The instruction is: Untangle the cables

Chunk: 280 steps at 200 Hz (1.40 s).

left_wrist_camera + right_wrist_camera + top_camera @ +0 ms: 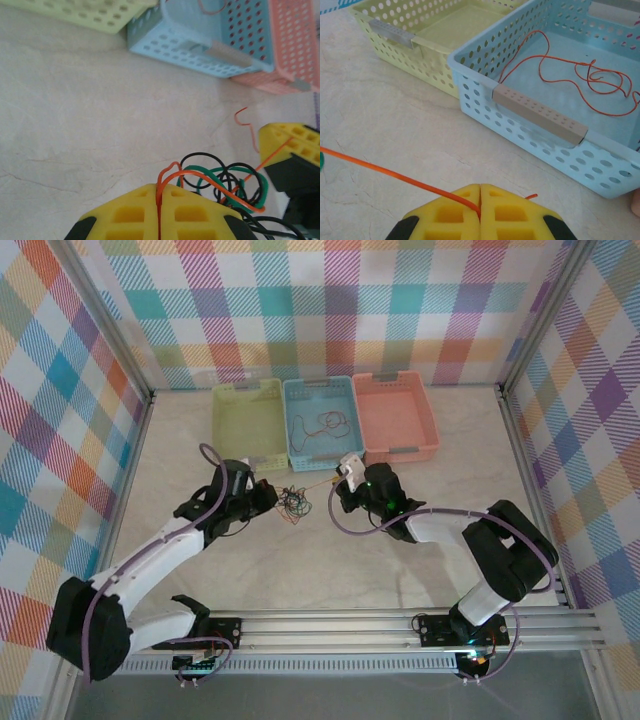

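Widest first: the table [420, 570] carries three baskets along its far edge: green basket [220, 430], blue basket [292, 435], pink basket [432, 430]. The blue one has a red cable [320, 425] lying loose inside it, on its own. Just near of it, in the air between the two arms, hang the cables [292, 505] that matter, a small knot of black, green and orange loops.

The left gripper [266, 492] is at the knot's left side, its jaws pressed fully together on an orange loop [172, 172] rising out of the heap. The right gripper [338, 483] is just right of the knot, also pinched tight, on the orange cable [395, 175], which runs in a straight, taut line back toward the knot. Whether both hold one strand, the views can't settle.

And there's the danger. If the arms pull apart with the strand this tight, the likely result is a harder knot, with black and green loops cinching round the orange. Or the whole heap simply swings in the air with the pull. The cable is very thin against those soft yellow pads [492, 200], so it could slip out. Smallest worry: a hooked orange end [236, 116] beside the right gripper could snag a loop if it has to pass back through.
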Available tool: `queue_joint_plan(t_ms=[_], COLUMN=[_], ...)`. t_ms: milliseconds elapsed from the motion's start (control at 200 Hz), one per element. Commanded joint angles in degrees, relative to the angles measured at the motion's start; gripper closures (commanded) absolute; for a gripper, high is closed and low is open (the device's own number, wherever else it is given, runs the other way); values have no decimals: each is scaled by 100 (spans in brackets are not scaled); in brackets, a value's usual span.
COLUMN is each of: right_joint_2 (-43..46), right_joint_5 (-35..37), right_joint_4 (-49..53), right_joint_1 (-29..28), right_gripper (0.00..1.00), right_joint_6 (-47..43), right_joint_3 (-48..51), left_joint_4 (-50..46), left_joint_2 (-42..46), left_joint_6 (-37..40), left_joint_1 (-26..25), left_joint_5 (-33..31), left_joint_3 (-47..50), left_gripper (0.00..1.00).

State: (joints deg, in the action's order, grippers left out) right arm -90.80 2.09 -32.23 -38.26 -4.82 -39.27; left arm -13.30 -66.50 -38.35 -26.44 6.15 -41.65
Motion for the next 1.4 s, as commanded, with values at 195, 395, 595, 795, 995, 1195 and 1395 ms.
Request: queue_joint_plan(t_ms=[195, 395, 595, 795, 995, 1195, 1395], right_joint_2=[-300, -460, -550, -574, -547, -534, -530], right_joint_5=[19, -144, -248, -277, -248, -209, -199], right_joint_4=[568, 900, 1036, 1087, 1064, 1034, 1000], right_joint_1=[310, 312, 302, 294, 293, 293, 298], right_gripper=[100, 100, 100, 100, 100, 100, 100], right_joint_6=[209, 209, 201, 208, 210, 236, 263], right_joint_3=[-238, -458, -570, -602, -566, -559, -552], left_joint_4=[-790, -1029, -618, -423, -87, -1197, -1473], left_joint_2=[-879, -766, -740, -898, -1777, -2876, -3603], left_joint_6=[82, 178, 272, 692, 724, 1149, 1244], left_joint_1=[87, 86, 63, -397, -736, -1184, -1188], left_joint_5=[38, -248, 123, 147, 602, -238, -338], left_joint_3=[-366, -449, -337, -576, -1368, -2603, -3158], left_gripper=[91, 51, 44, 42, 39, 45, 42])
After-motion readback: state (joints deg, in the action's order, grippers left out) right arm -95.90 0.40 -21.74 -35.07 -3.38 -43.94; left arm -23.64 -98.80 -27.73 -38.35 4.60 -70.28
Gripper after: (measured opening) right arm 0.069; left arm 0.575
